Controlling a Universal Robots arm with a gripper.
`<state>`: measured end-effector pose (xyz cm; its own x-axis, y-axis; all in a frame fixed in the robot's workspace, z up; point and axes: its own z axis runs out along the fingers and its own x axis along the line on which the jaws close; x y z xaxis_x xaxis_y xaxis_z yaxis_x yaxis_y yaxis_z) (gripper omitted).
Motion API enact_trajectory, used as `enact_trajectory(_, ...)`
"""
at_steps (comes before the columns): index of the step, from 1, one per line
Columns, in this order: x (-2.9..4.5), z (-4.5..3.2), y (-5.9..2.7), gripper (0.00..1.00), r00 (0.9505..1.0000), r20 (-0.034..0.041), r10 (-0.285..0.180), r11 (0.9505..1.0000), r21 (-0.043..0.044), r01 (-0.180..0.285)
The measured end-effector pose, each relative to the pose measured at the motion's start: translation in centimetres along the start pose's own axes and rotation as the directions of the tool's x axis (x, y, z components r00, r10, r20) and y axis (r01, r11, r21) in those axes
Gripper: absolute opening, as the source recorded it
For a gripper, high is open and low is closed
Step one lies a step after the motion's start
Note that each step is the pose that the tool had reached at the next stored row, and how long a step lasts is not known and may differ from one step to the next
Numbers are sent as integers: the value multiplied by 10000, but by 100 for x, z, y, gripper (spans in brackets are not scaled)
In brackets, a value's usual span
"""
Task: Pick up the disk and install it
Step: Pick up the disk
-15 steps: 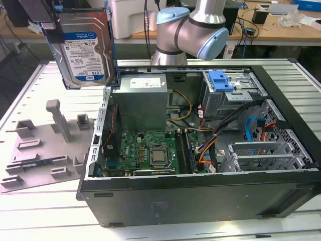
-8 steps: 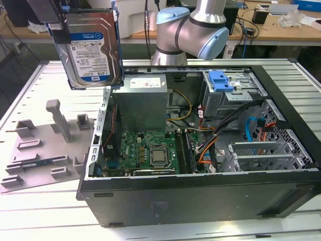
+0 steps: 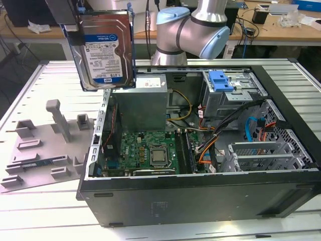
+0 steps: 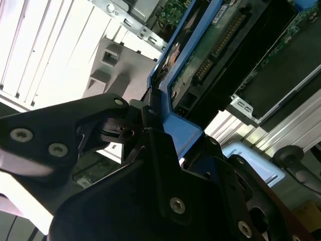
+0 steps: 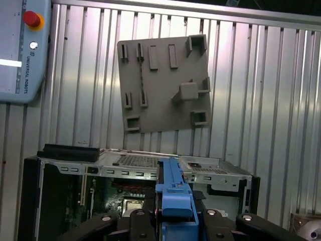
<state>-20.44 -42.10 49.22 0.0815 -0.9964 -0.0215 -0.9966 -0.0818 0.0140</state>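
The disk (image 3: 103, 47), a silver hard drive with a blue-and-white label in a blue carrier rail, hangs upright in the air. It is above the side of the open computer case (image 3: 200, 196) on the exterior view's left. My gripper (image 3: 73, 26) is shut on the carrier's edge at the disk's upper corner. In the second wrist view the black fingers (image 4: 125, 133) clamp the blue rail (image 4: 168, 100), with the disk's connector side (image 4: 215, 45) beyond them. In the first wrist view the blue carrier (image 5: 173, 193) stands edge-on between the gripper's (image 5: 173, 221) jaws, over the case (image 5: 140, 165).
A grey fixture plate (image 3: 45, 145) with upright pegs lies on the slatted table on the exterior view's left of the case. Inside the case are the grey power supply (image 3: 140, 105), the motherboard (image 3: 150, 148), cables and a blue bracket (image 3: 220, 80) on the drive cage. A teach pendant (image 5: 22, 50) lies on the table.
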Motion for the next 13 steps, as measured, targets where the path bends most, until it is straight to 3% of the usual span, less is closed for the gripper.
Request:
enact_trajectory(3, 17, -7, -88, 37, 10000, -1, 10, 10000, 0, -10)
enact_trajectory(8, 68, -15, -381, 37, 10000, 0, 9, 10000, -3, -9)
enact_trajectory(13, 101, -18, -547, 37, 10000, -1, 21, 10000, -4, -21)
